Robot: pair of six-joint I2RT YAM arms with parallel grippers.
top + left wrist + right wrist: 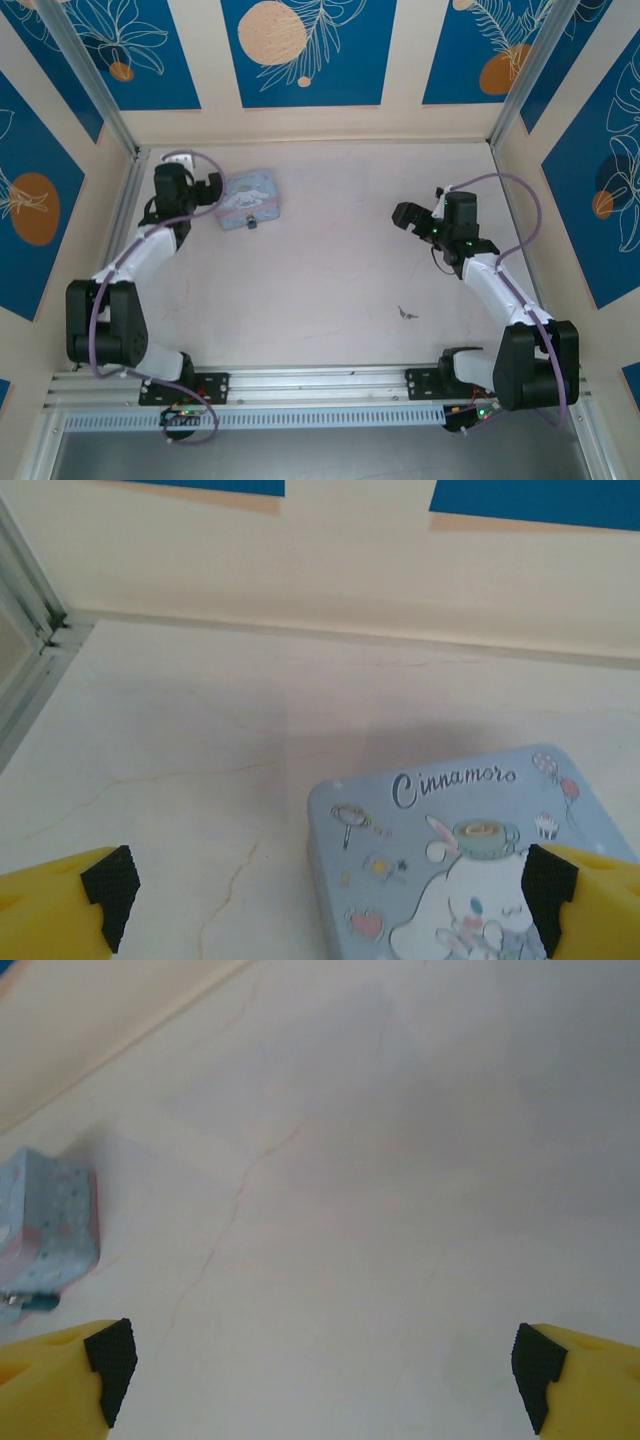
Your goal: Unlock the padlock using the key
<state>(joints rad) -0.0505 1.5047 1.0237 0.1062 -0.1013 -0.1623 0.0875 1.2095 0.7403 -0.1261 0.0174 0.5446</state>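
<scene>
The tiny dark padlock (250, 222) hangs at the near edge of a light blue cartoon tin (250, 199) at the back left of the table. In the right wrist view the padlock (38, 1302) peeks out under the tin's corner (55, 1222) at far left. The small grey key (407, 313) lies flat on the table, right of centre and towards the front. My left gripper (207, 192) is open just left of the tin. Its fingers (105, 892) are well above the table. Well above and beyond the key, my right gripper (404, 217) is open and faces left over bare table (320, 1375).
Cream walls with blue panels close the table on three sides. An aluminium post (100, 90) runs down the back left corner, and a rail (300, 385) carries both arm bases at the front. Bare tabletop (330, 250) lies between the tin and the right gripper.
</scene>
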